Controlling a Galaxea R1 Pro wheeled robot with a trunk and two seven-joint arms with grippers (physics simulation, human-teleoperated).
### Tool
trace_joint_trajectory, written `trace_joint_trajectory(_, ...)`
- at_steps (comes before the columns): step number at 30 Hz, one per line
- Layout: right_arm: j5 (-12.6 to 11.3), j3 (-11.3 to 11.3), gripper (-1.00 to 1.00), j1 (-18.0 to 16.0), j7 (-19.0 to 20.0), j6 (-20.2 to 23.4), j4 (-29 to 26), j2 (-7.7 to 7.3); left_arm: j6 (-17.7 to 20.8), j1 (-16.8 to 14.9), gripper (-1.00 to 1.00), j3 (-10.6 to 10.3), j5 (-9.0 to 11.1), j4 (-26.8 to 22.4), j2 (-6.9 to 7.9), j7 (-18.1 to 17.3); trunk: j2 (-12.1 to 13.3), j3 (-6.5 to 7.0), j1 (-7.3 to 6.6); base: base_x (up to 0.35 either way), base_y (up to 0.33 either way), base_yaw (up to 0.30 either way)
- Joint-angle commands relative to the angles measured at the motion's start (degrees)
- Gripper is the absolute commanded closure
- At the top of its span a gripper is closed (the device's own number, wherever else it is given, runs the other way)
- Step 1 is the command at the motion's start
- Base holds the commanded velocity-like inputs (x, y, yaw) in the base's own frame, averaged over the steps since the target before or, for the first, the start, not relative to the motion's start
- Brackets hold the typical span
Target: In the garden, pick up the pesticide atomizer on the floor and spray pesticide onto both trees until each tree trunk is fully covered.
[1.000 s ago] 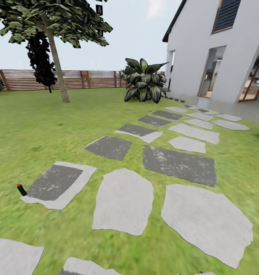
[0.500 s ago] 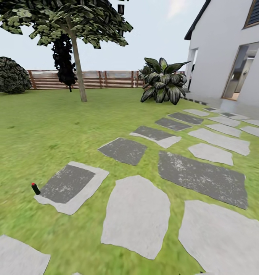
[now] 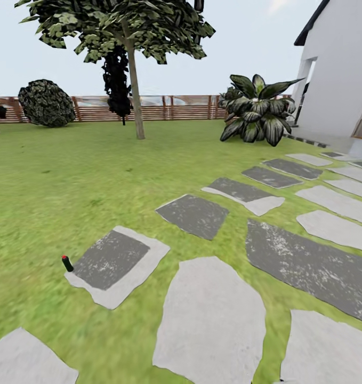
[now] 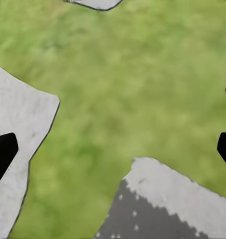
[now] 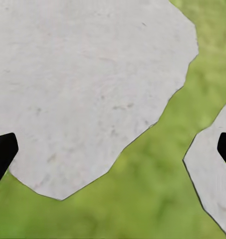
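We judge the slim black red-capped atomizer bottle (image 3: 67, 263) light, rigid, perhaps tippy, best pinched mid-body; both grippers' fingers stand wide apart, empty.

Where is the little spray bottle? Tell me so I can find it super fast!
Look at the stepping stone with the dark grey middle and pale border, low on the left of the path. The pesticide atomizer stands on the grass at that stone's left edge. It's a tiny dark bottle with a red top.
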Motion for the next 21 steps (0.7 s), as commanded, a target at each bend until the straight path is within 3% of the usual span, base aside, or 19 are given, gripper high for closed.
trace_joint_trajectory(1,0.00,0.00,-1.00,-0.01,0.00,0.00,-0.01,0.01,0.00,0.00,-1.00,0.00,0.00,0.00,0.00,0.00,0.00,0.00,0.00,0.339,0.000,0.263)
trace_joint_trajectory(11,0.00,0.00,-1.00,-0.02,0.00,0.00,0.02,0.01,-0.07,0.00,-1.00,0.00,0.00,0.00,0.00,0.00,0.00,0.00,0.00,0.339,0.000,0.255)
trace_joint_trajectory(21,0.00,-0.08,-1.00,0.00,-0.08,-0.08,-0.03,-0.02,-0.07,0.00,-1.00,0.00,0.00,0.00,0.00,0.03,0.00,0.00,0.00,0.339,0.000,0.036)
